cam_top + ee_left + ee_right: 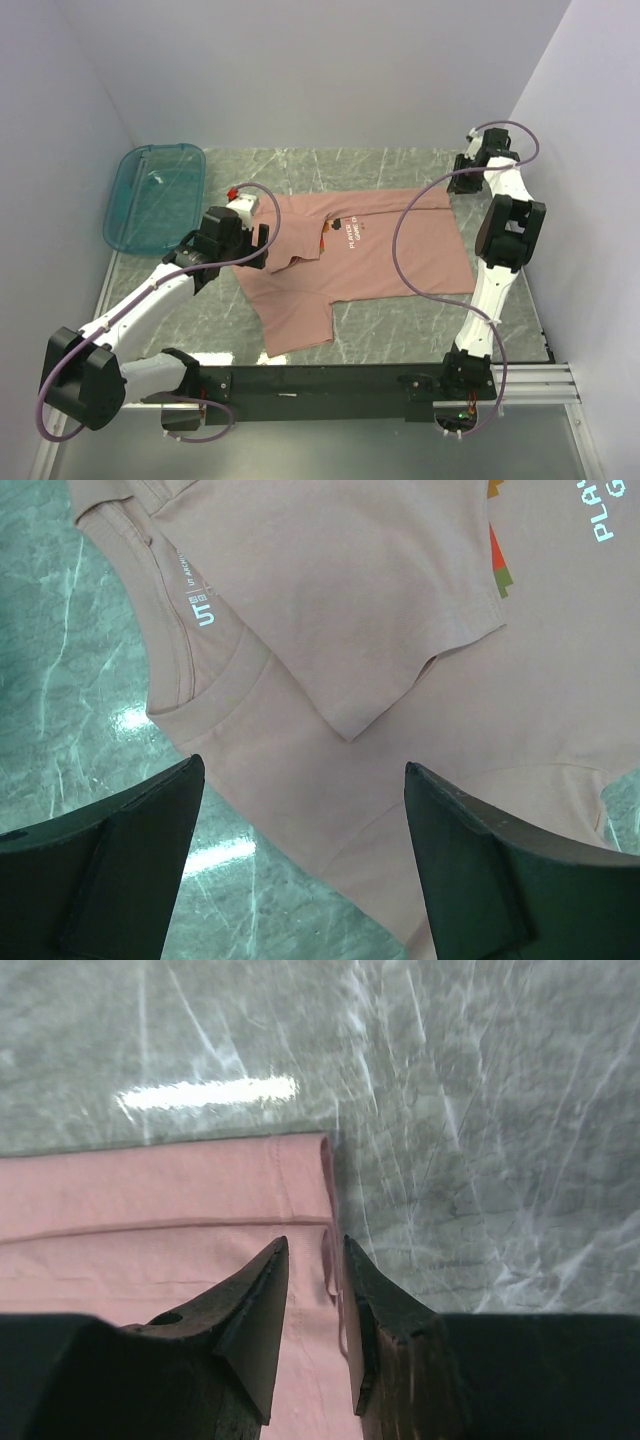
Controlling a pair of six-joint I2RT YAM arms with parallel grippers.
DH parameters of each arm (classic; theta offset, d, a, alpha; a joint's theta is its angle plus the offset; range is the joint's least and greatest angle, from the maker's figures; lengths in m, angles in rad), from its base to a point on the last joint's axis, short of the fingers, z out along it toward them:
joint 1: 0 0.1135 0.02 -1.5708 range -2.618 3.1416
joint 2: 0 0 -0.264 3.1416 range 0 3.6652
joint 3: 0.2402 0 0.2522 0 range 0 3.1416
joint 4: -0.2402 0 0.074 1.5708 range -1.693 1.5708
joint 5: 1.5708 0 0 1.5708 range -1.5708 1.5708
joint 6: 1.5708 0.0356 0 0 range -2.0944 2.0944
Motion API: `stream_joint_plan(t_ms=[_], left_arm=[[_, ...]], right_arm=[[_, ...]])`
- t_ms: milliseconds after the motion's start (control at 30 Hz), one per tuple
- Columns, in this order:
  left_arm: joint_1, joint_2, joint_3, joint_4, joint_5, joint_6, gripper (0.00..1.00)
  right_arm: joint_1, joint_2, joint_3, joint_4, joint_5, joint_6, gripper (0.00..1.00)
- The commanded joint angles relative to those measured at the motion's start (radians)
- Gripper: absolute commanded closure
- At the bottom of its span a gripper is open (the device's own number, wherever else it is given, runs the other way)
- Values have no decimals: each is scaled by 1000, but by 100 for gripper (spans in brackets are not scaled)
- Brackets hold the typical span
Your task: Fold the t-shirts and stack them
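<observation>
Marble worktop (400, 325) under a pink t-shirt (385, 262), partly folded. Left hand (303, 780) hovers wide above its collar (185, 630); right hand (315, 1260), narrowly parted, sits at its hem corner (305, 1155). Folding looks early; next, pinch both edges.

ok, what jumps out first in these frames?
A pink t-shirt lies partly folded, print-up in the middle of the table. The left end effector hovers wide open over its collar side, while the right end effector sits at the far right hem corner. A teal bin sits far left.
</observation>
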Motion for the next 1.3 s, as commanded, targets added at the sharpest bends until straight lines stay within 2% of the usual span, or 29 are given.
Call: stream_joint_plan(t_ms=[0,300,500,633,867,1033,1133,1167,1267], left_arm=[[-4,4,33,15,9,13,14],[-4,6,33,13,8,12,14],[-4,7,31,15,9,11,14],[-4,9,33,12,8,11,14],[-4,10,31,12,5,11,14],[-4,12,30,12,3,11,14],[-4,15,31,12,3,11,14],[-4,15,33,12,3,11,14],[-4,13,31,12,3,11,14]], right_arm=[[7,18,57,-37,16,9,64],[12,44,75,-55,6,2,66],[10,43,76,-60,-21,-4,79],[12,43,78,-60,-13,1,78],[10,66,104,-75,-4,5,70],[15,84,121,-92,-25,-2,72],[13,78,116,-88,-36,-5,78],[15,75,115,-83,-37,-7,85],[13,55,95,-68,-50,-10,95]])
